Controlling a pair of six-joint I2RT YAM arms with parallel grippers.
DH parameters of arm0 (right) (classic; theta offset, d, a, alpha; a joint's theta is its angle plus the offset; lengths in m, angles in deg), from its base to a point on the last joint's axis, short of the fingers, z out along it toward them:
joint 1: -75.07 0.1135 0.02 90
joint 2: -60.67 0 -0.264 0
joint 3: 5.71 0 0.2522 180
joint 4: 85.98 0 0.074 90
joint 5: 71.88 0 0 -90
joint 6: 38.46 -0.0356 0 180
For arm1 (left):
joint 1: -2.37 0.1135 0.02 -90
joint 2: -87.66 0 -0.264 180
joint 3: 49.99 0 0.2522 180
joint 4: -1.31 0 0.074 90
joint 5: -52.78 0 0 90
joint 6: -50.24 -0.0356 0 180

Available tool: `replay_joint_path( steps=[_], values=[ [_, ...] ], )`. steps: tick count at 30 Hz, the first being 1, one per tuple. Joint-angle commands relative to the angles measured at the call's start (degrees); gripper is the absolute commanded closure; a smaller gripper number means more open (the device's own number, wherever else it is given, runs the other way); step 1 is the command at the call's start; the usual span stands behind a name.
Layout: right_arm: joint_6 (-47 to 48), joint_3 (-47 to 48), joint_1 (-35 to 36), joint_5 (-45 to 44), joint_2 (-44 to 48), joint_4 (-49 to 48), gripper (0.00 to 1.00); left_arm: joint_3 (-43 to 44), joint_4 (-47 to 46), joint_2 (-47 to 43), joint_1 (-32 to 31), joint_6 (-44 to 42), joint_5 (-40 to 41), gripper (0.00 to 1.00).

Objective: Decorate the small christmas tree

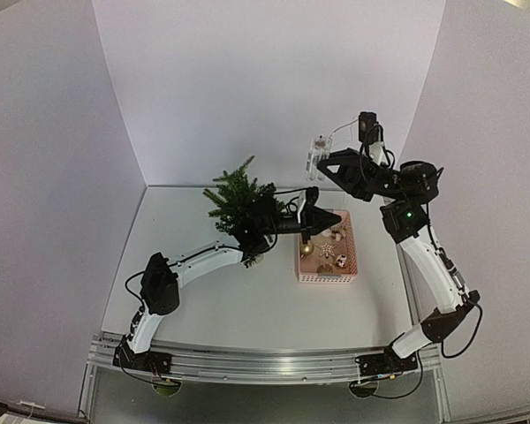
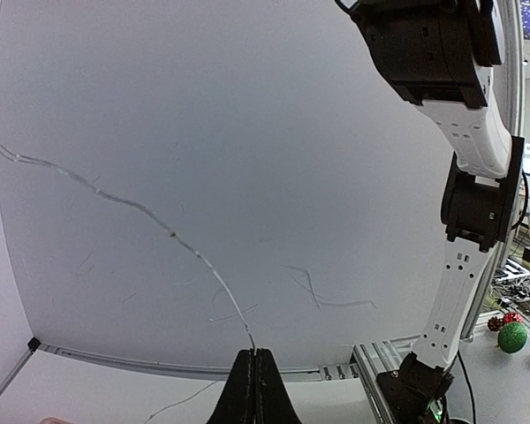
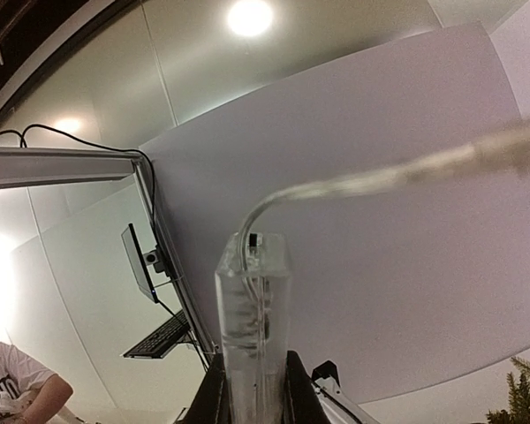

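Note:
The small christmas tree stands dark green at the back middle of the table; its tip shows in the right wrist view. My left gripper reaches past the tree over the pink basket. It is shut on a thin light-string wire, which runs up and left from the fingertips. My right gripper is raised high at the back right. It is shut on the string's clear battery box, also seen from above. The wire leaves the box top.
A pink basket right of the tree holds several ornaments, among them a gold ball. White walls enclose the table on three sides. My right arm fills the right of the left wrist view. A green ball lies beyond the frame rail.

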Motion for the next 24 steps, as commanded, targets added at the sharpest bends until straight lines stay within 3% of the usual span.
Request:
replay_joint_path(
  steps=[1,9,17,21,24],
  values=[
    [0.8,-4.5,0.4,2.3,7.3,-1.3,0.95,-0.4,2.1,-9.2,3.2,-1.9,-0.7,1.00],
    [10.4,-15.0,0.4,4.3,17.3,11.0,0.93,4.1,16.2,-19.0,9.3,-24.7,3.7,1.00],
    [12.4,-18.3,0.4,8.2,16.1,15.9,0.94,4.3,22.7,-27.5,11.2,-54.4,13.3,1.00],
    [14.9,-20.3,0.4,8.3,14.5,18.5,0.95,5.1,26.1,-30.8,15.2,-60.2,21.0,1.00],
    [18.8,-22.2,0.4,6.5,13.7,22.8,0.96,0.5,27.6,-35.1,19.6,-62.2,25.1,1.00]
  ],
)
